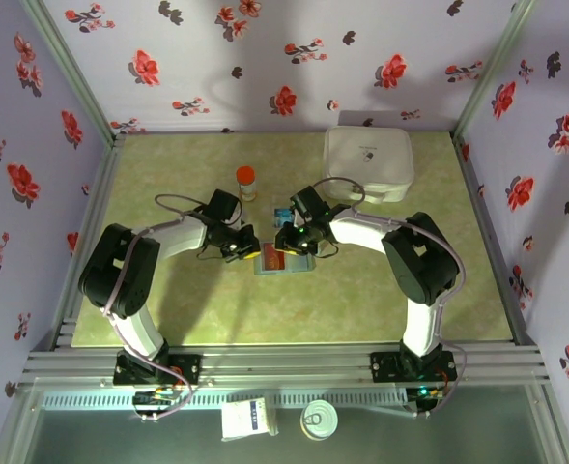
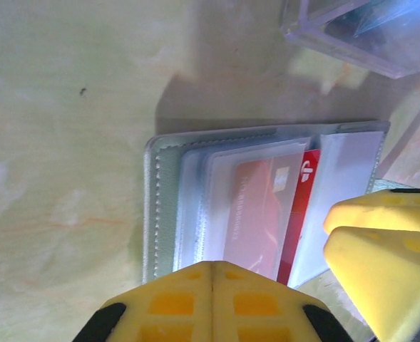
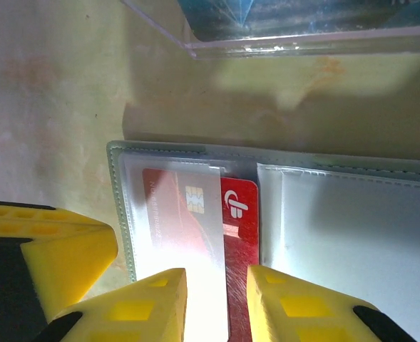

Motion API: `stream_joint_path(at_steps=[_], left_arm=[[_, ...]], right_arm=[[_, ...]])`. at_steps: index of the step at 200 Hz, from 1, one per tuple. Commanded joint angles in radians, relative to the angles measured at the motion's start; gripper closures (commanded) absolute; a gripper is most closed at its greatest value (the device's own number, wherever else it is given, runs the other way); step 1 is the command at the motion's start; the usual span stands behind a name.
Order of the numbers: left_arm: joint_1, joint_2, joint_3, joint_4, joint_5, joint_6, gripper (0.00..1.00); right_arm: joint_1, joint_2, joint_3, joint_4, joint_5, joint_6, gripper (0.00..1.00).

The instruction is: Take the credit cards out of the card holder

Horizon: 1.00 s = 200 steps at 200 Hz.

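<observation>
The card holder lies open on the tabletop between the arms. The left end effector, fingers pressed together, rests at its edge. The right end effector is spread astride a red credit card poking from its sleeve.

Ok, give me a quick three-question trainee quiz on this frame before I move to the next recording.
1. True or false: the red card sticks partly out of its clear sleeve in the card holder.
2. The right gripper is: A open, fingers either side of the red card; B shut, fingers touching.
3. What colour cap has the bottle?
Key: 1 true; 2 A; 3 orange.
</observation>
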<state>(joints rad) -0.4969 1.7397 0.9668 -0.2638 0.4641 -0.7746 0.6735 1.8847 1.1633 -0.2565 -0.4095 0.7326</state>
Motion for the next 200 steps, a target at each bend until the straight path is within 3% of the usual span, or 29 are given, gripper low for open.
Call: stream_joint_path(at_steps=[1,89,134,200], left_arm=[[-0.018,0.021,0.037,-0.016,0.017,0.024,0.95],[-0.019,0.071,0.032,-0.051,-0.026,0.058,1.00],[-0.017,0.063,0.035,-0.056,-0.034,0.059,1.00],[-0.014,0.049,0.056,-0.071,-0.044,0.066,1.00]], right_arm=[[0.005,0.002,0.001,0.024,-0.049,-0.003,0.70],[0.005,0.077,0.011,0.048,-0.118,0.011,0.70],[0.005,0.034,0.012,-0.034,0.006,-0.029,0.71],[0.005,0.001,0.008,-0.022,-0.002,-0.032,0.71]])
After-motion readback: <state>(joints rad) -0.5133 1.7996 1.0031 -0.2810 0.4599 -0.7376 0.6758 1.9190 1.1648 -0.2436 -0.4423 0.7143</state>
